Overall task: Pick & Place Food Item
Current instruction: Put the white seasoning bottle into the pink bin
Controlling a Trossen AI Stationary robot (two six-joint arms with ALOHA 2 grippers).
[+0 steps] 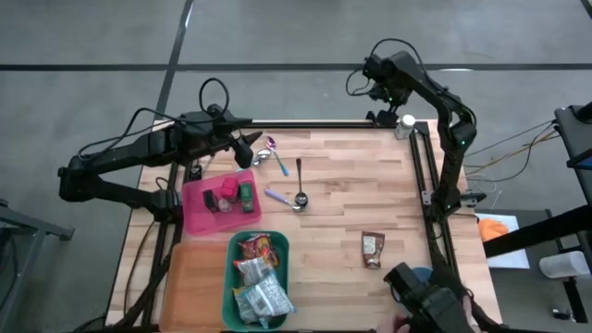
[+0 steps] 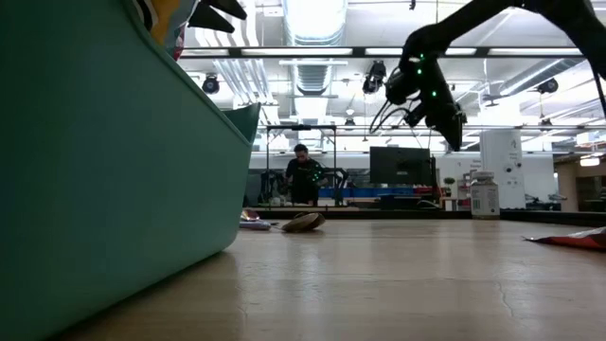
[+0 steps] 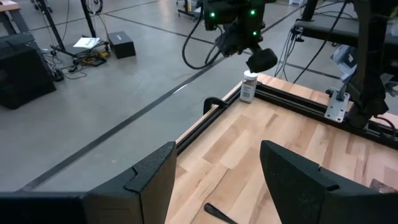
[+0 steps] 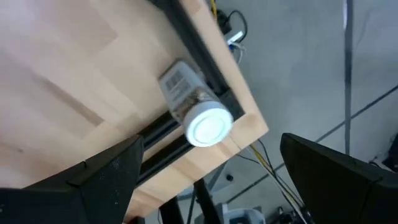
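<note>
The pale butcher-block wooden tabletop [image 1: 342, 213] carries a teal plastic bin [image 1: 258, 277] near its front left, filled with several crinkled snack packets [image 1: 259, 294]. Just behind the bin sits a pink plastic tray [image 1: 192, 205] holding a few small dark and green items that are too small to identify. One more food item, a small brown and white snack pouch [image 1: 372, 250], lies flat on the bare wood toward the front right, well apart from the bin and from both arms. Near the centre of the tabletop lie a dark-handled metal spoon [image 1: 300, 184], a purple-handled utensil [image 1: 280, 196] and, further back, another spoon with a teal handle [image 1: 278, 159]. The left end effector [image 1: 248, 145] hovers over the back left part of the tabletop, just behind the pink tray, its two dark fingers [image 3: 155, 180] spread apart with nothing between them. The right end effector [image 1: 385, 109] hangs above the back right corner, its fingers [image 4: 106, 174] spread wide and empty, just to the left of a small clear bottle with a white cap [image 4: 194, 106] that stands at the corner beside the dark metal rail [image 1: 421, 166]. In the low view a person [image 2: 303, 176] is at a desk in the room beyond.
</note>
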